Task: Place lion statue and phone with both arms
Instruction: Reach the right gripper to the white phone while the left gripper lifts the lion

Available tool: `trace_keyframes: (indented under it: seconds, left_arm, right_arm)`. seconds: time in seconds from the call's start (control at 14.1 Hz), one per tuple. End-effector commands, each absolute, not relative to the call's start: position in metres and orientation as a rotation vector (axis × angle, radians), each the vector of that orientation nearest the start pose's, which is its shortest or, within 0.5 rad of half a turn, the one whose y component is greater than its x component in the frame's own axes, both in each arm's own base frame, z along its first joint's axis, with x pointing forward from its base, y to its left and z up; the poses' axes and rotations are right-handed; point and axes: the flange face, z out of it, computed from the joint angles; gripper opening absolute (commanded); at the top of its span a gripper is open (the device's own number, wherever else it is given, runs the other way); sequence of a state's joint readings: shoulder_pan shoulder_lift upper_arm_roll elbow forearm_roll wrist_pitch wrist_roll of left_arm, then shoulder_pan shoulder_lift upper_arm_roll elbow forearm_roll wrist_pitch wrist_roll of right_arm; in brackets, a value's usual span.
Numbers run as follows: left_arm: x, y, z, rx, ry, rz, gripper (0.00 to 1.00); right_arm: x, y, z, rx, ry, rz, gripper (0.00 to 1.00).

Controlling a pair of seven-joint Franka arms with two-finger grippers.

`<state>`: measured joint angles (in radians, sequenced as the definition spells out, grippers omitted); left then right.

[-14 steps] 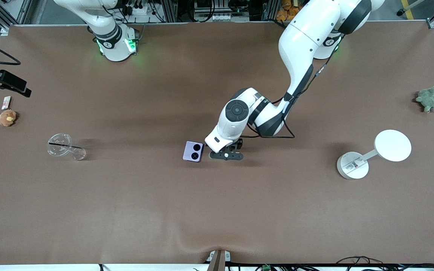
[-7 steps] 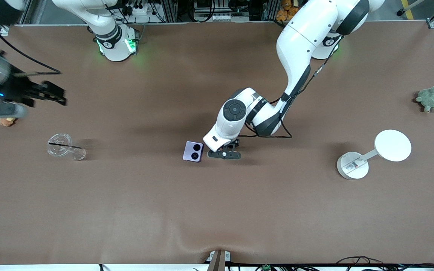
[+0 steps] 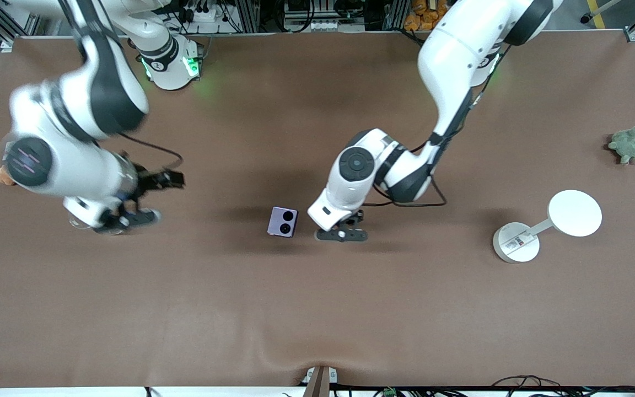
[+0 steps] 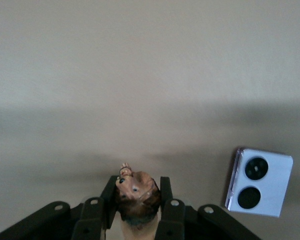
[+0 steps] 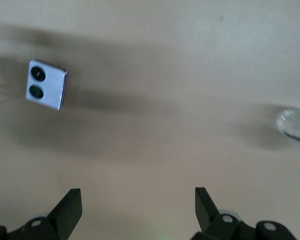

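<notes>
Gripping the lion statue (image 4: 136, 196) head-out between clamped fingers, left gripper (image 3: 341, 234) sits just beside the phone (image 3: 283, 221), on the left arm's side. Right gripper (image 3: 124, 219), jaws spread and empty, is well apart from the phone, toward its own end.

Bare table (image 3: 317, 309) surrounds the phone (image 3: 283, 221); only the left gripper (image 3: 342, 234) stands beside it.
</notes>
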<state>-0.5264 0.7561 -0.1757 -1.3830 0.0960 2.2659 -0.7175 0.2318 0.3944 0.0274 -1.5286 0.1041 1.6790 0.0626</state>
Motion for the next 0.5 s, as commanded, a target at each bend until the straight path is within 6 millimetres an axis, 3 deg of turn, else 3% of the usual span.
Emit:
trace_keyframes:
  seconds: [0.0, 0.21, 0.36, 0.43]
  left_arm:
    - [0.605, -0.427, 0.331, -3.248, -0.085, -0.192, 0.0]
    - [0.621, -0.391, 0.359, -3.22, -0.162, -0.181, 0.0]
    - [0.624, -0.373, 0.365, -3.19, -0.194, -0.13, 0.0]
    - [0.625, -0.366, 0.368, -3.18, -0.208, -0.116, 0.0]
  right_arm:
    - [0.65, 0.2, 0.356, -3.004, -0.245, 0.315, 1.0]
    - [0.647, 0.239, 0.325, -2.953, -0.198, 0.308, 1.0]
    - [0.649, 0.26, 0.32, -2.969, 0.034, 0.233, 1.0]
    - [0.642, 0.282, 0.308, -2.977, 0.056, 0.228, 1.0]
